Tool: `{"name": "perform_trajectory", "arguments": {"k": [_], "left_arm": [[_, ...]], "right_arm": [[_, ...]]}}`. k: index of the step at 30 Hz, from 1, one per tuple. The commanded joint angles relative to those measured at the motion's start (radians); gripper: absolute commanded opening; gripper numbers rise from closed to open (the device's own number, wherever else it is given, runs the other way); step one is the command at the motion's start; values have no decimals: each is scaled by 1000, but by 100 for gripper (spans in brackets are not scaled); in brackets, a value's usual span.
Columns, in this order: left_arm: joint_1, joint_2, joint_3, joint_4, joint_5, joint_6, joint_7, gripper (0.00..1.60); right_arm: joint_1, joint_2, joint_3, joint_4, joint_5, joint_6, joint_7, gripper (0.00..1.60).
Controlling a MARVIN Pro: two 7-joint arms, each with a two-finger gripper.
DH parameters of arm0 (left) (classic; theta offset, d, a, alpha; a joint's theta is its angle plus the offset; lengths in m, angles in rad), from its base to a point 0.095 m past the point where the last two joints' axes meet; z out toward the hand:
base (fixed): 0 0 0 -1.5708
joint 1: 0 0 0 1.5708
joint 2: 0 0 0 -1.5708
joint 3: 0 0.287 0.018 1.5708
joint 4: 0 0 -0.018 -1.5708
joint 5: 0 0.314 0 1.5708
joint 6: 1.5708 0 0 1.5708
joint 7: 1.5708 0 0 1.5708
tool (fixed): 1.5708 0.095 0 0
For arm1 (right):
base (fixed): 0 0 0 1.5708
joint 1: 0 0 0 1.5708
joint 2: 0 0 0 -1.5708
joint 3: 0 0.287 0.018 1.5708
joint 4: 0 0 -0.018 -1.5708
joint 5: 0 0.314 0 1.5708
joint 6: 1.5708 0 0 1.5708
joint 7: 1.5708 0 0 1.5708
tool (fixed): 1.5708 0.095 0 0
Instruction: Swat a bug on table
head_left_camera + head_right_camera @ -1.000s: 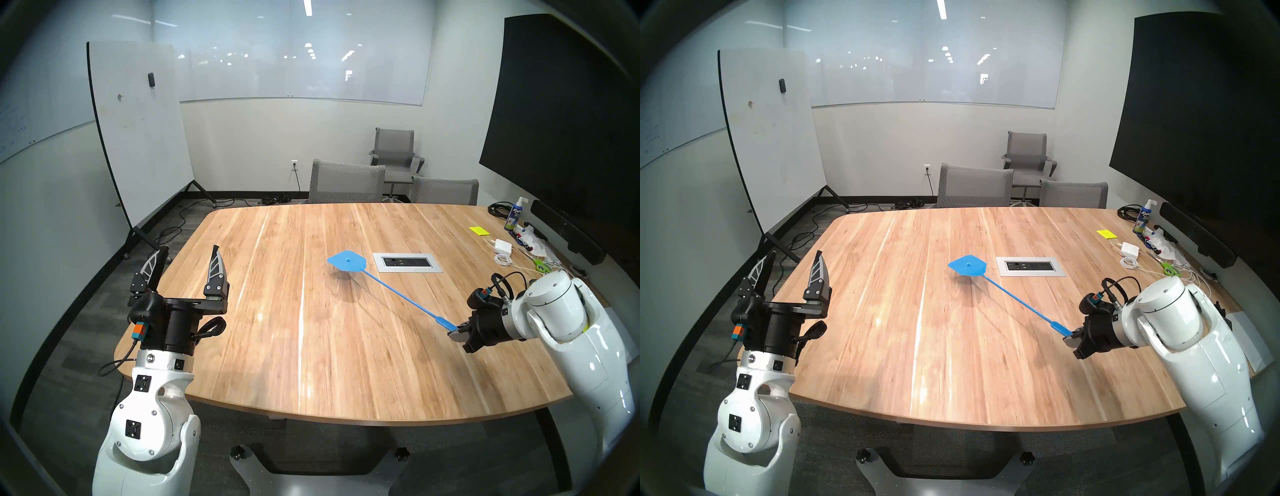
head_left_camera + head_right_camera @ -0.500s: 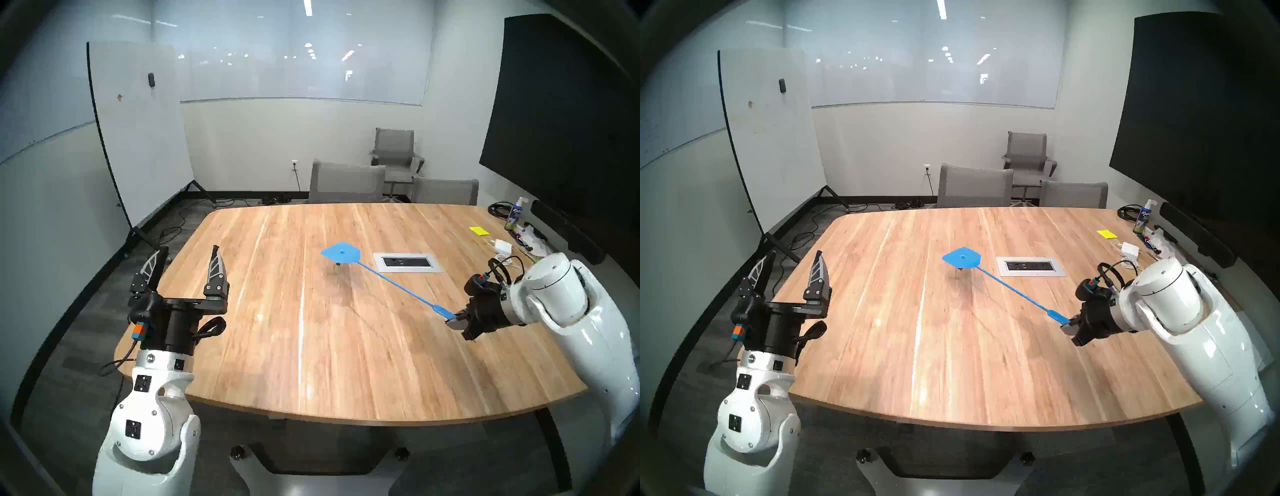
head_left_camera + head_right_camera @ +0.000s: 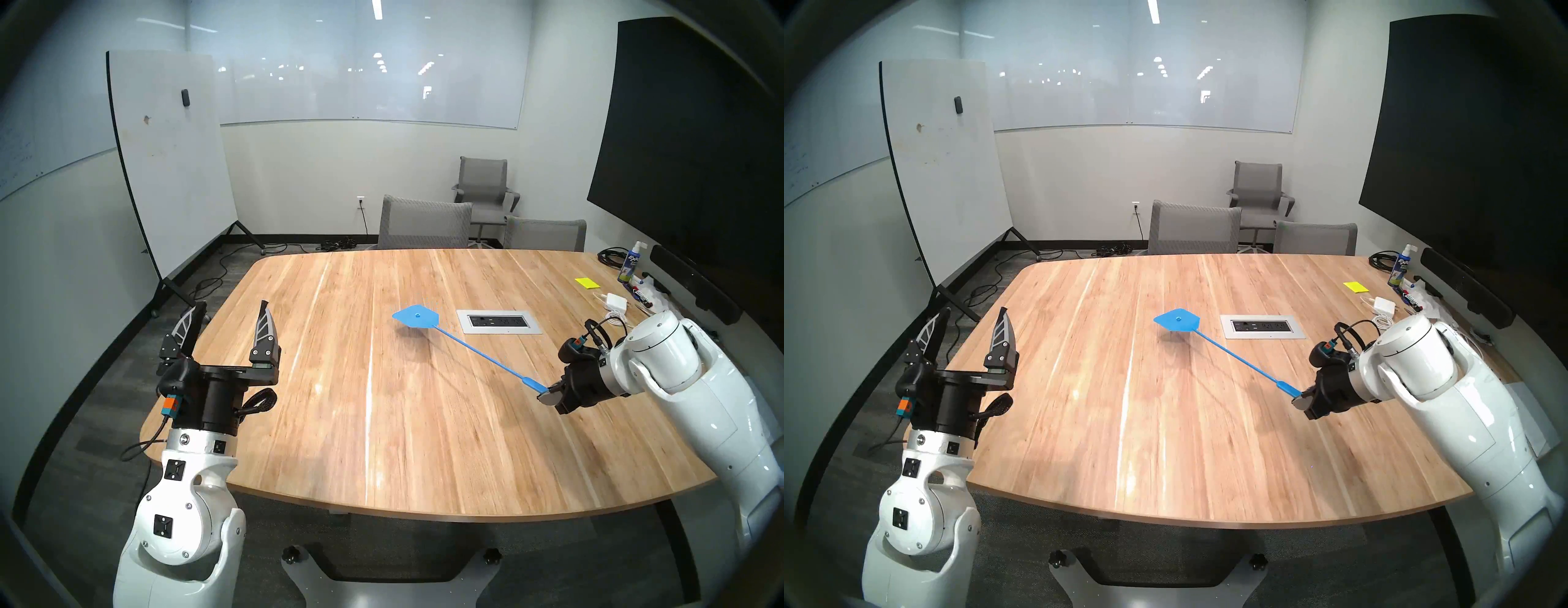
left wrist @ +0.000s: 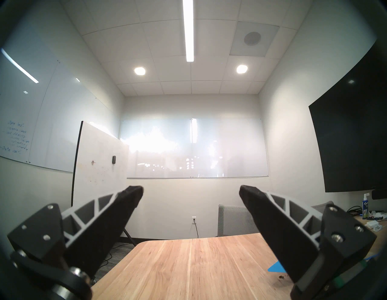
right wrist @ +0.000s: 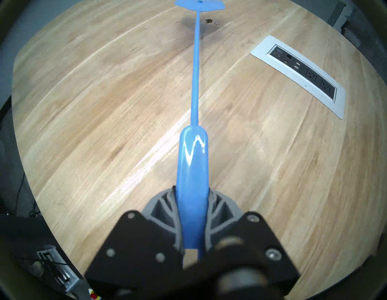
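My right gripper [image 3: 550,391] [image 5: 191,194] is shut on the handle end of a blue fly swatter [image 3: 479,352] [image 3: 1233,356]. Its flat head [image 3: 415,318] [image 5: 200,5] hovers a little above the middle of the light-wood table [image 3: 382,424], with its shadow just below it. The bug [image 5: 208,20] is a tiny dark speck with a few crumbs beside it, lying right of the shaft near the head. The left wrist view shows the bug [image 4: 281,277] under the head's edge; the head views hide it. My left gripper [image 3: 231,316] [image 4: 191,190] stands open and empty, pointing up at the table's left edge.
A silver power outlet panel [image 3: 499,321] is inset right of the swatter head. A spray bottle [image 3: 631,263], yellow notes [image 3: 586,282], a white charger [image 3: 616,301] and markers crowd the far right corner. Grey chairs [image 3: 424,223] stand behind; a whiteboard [image 3: 169,161] stands at left.
My right arm has moved forward and left with the swatter. The head lifted half a second ago, showing the bug beneath, then came lower and covers it again. The left arm is still.
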Motion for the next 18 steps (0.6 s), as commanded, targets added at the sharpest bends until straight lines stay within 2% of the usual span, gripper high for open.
{"name": "perform_trajectory", "arguments": {"k": [1, 3, 4, 5, 6, 7, 9, 12, 18], "left_arm": [[1, 0, 1, -20, 0, -2, -1, 160], [2, 0, 1, -20, 0, -2, -1, 160], [2, 0, 1, -20, 0, -2, -1, 160], [2, 0, 1, -21, 0, -2, -1, 160], [2, 0, 1, -21, 0, -2, -1, 160], [2, 0, 1, -21, 0, -2, -1, 160], [2, 0, 1, -21, 0, -2, -1, 160], [2, 0, 1, -21, 0, -1, -1, 160], [1, 0, 1, -20, 0, -2, -1, 160]], "right_arm": [[103, -27, -103, 65, -64, -2, 27, 0], [133, -24, -148, 100, -84, -2, 44, 0], [133, -24, -148, 100, -84, -2, 44, 0], [164, -11, -204, 136, -105, -2, 53, 0], [164, -11, -204, 136, -105, -2, 53, 0], [168, -4, -232, 150, -133, -2, 59, 0], [183, 7, -262, 167, -142, -2, 75, 0], [187, 20, -269, 165, -143, -2, 89, 0], [192, 55, -227, 121, -96, -2, 82, 0]]}}
